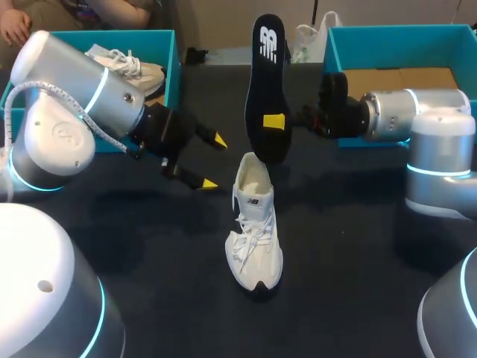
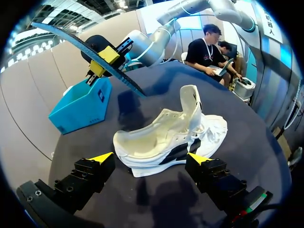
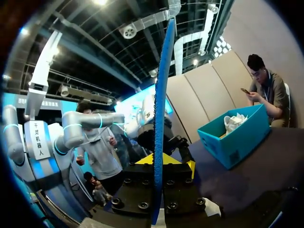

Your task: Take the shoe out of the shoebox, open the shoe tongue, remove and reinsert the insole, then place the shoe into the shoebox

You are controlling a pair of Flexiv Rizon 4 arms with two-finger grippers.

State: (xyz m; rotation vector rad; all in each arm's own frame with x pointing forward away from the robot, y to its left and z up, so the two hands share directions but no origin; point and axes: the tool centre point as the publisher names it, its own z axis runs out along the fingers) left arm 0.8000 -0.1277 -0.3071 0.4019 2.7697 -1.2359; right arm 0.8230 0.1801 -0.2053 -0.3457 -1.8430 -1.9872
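Observation:
A white shoe (image 1: pixel 255 230) lies on the dark table, its tongue pulled up and its opening facing the far side. Above its heel my right gripper (image 1: pixel 277 121) is shut on a dark insole (image 1: pixel 267 82), holding it upright on its edge. In the right wrist view the insole (image 3: pixel 161 118) runs as a thin blue edge between the yellow tips. My left gripper (image 1: pixel 211 161) hangs open just left of the shoe. In the left wrist view the shoe (image 2: pixel 168 137) lies ahead of the open fingers, and the insole (image 2: pixel 90 54) shows beyond it.
A teal shoebox (image 1: pixel 168 66) at the back left holds another white shoe (image 1: pixel 127 66). A second teal box (image 1: pixel 395 37) with a cardboard floor stands at the back right, behind my right arm.

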